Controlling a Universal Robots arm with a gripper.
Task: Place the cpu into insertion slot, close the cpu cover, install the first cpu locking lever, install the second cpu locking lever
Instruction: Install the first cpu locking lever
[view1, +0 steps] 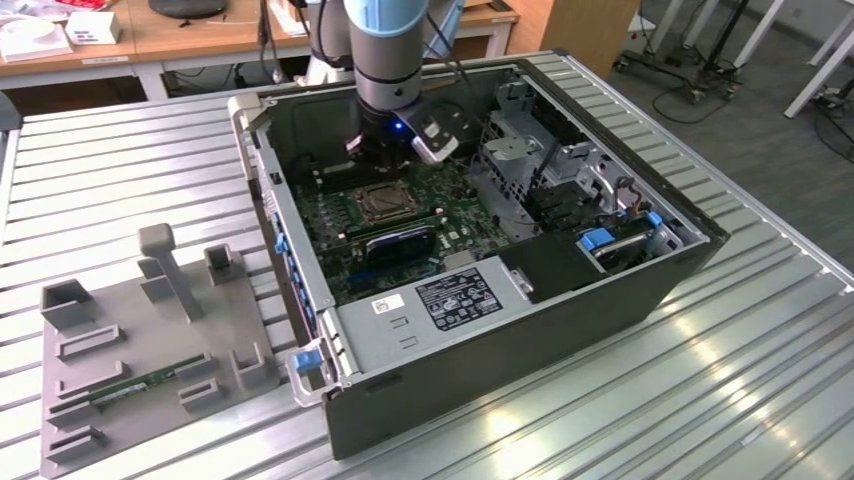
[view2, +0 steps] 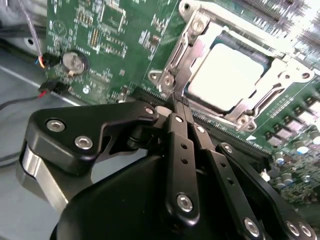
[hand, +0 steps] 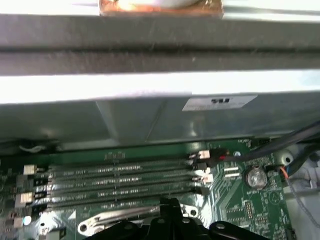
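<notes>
Down inside the open computer case, right over the motherboard: gripper hung with fingers pressed together, tips meeting, nothing held between them. Just beyond those tips, cpu sat seated in the socket, pale face up, cpu cover lying closed around it as a silvery frame. Coin battery off to one side on the green board. Memory slots ran in dark rows past the fingertips in the first wrist view. Outside the case, on the exterior view's left, grey fixture tray rested on the slatted table, a green memory stick lying in it.
</notes>
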